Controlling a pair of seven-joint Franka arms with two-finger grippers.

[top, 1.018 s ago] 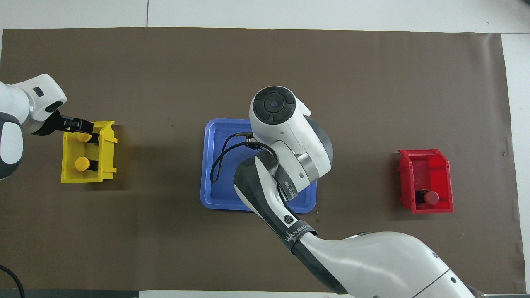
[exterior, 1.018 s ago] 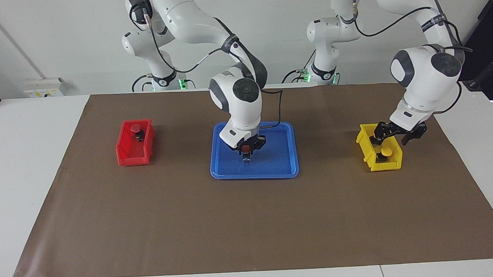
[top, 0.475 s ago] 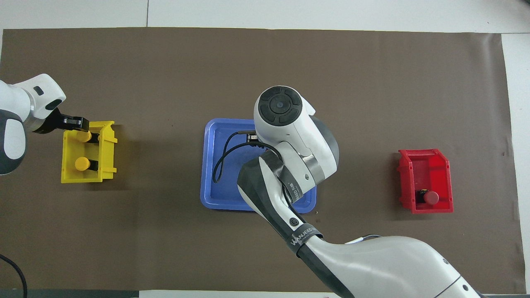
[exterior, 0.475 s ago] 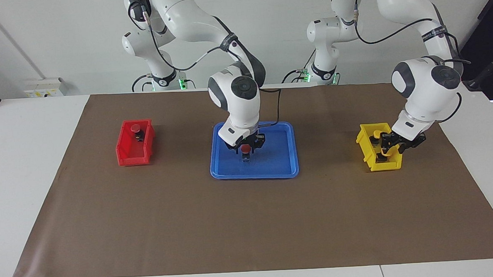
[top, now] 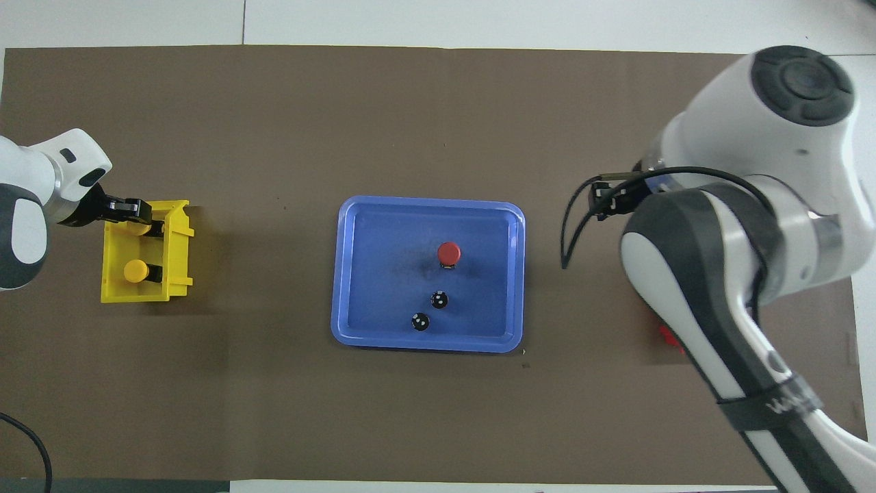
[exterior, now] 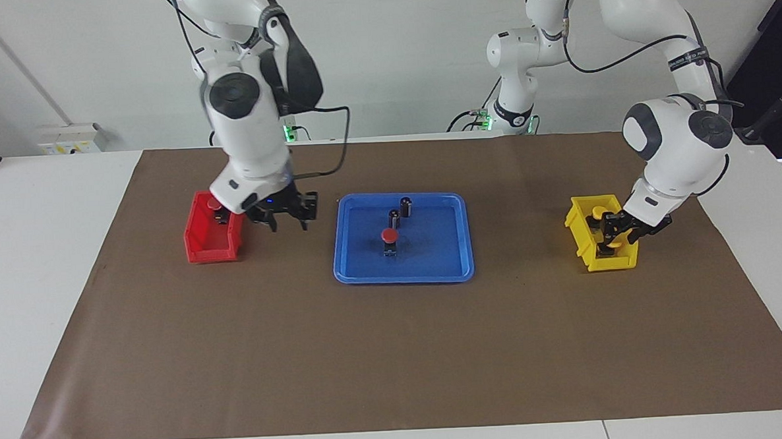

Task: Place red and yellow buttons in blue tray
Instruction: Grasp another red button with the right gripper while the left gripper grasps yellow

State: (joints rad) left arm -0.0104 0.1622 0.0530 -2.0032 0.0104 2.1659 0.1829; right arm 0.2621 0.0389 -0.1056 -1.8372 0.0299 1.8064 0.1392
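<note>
1 red button (exterior: 389,235) set in blue tray (exterior: 456,269). Right gripper (exterior: 287,221) at frame left, jaws parted, nothing held. Left gripper (exterior: 612,231) in yellow bin (exterior: 581,232), jaws closing on yellow button (top: 142,226). Next move judged: lift, carry to tray.

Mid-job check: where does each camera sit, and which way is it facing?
Facing view: high across the table, looking at the robots; both arms show nearly whole, right pincer over the mat beside the red bin, left pincer down in the yellow bin.
Overhead view: high above the robots' end, looking forward and steeply down; the right arm's forearm mostly covers the red bin, the left pincer shows at the yellow bin.
Shared: blue tray, red button, two dark cylinders, seen half a turn apart.
</note>
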